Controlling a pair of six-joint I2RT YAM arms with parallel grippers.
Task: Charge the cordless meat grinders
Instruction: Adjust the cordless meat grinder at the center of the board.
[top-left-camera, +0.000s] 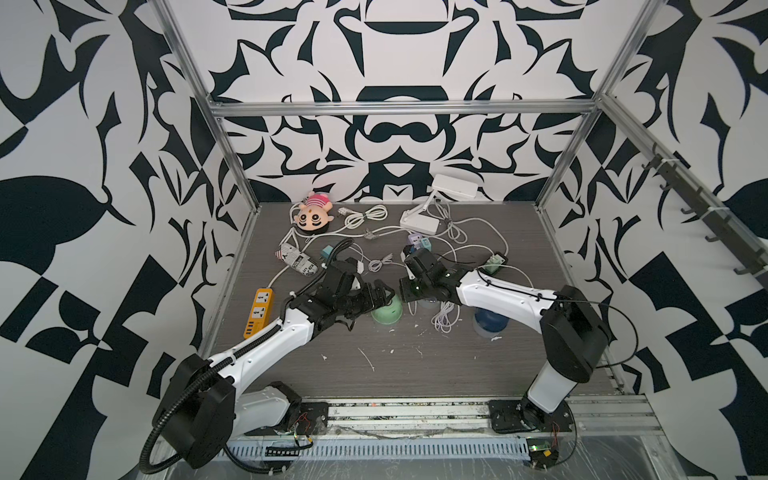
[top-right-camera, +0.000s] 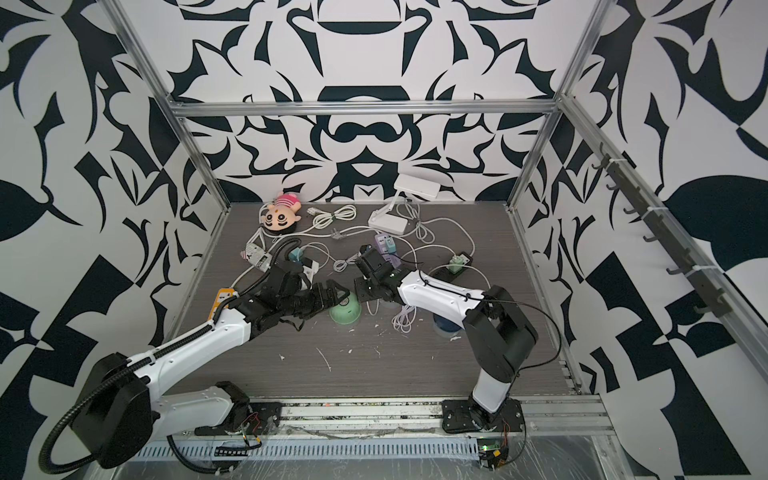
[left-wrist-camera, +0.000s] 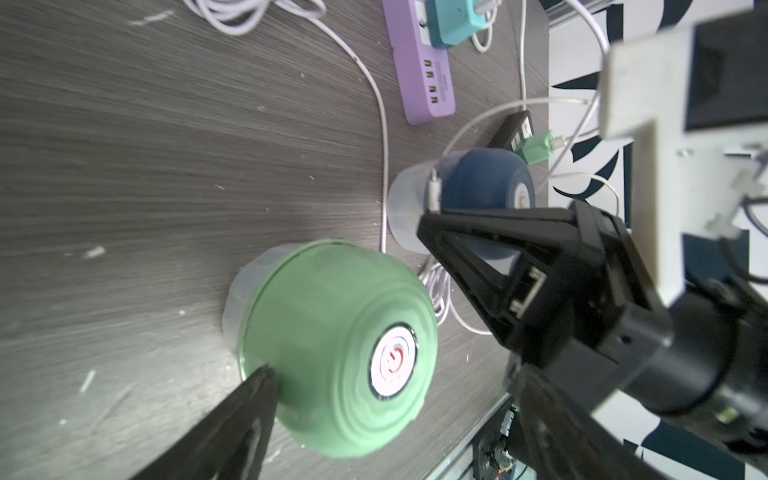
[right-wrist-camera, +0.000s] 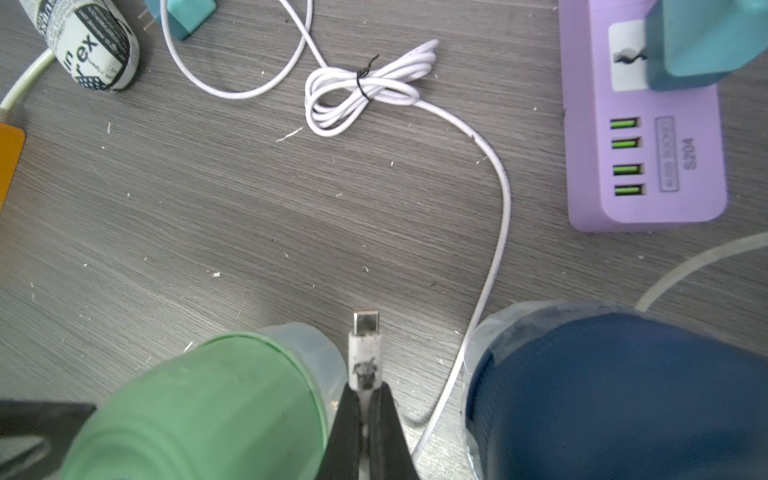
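Grey wood-grain counter (top-left-camera: 415, 365) carried the mint green grinder (left-wrist-camera: 332, 353) near its middle, upright on its clear cup, the left jaws spread wide either side of its dome, probably to steady it. The right jaws were pinched shut on a white charging plug (right-wrist-camera: 365, 332), metal tip pointing out between that grinder and a navy grinder (right-wrist-camera: 602, 395), seemingly seeking a port; a purple power strip (right-wrist-camera: 644, 166) lay beyond.

We see the mint green grinder (left-wrist-camera: 328, 332) as matt plastic with a glossy button (left-wrist-camera: 392, 360) on a matt grey wood-grain tabletop (left-wrist-camera: 124, 166).
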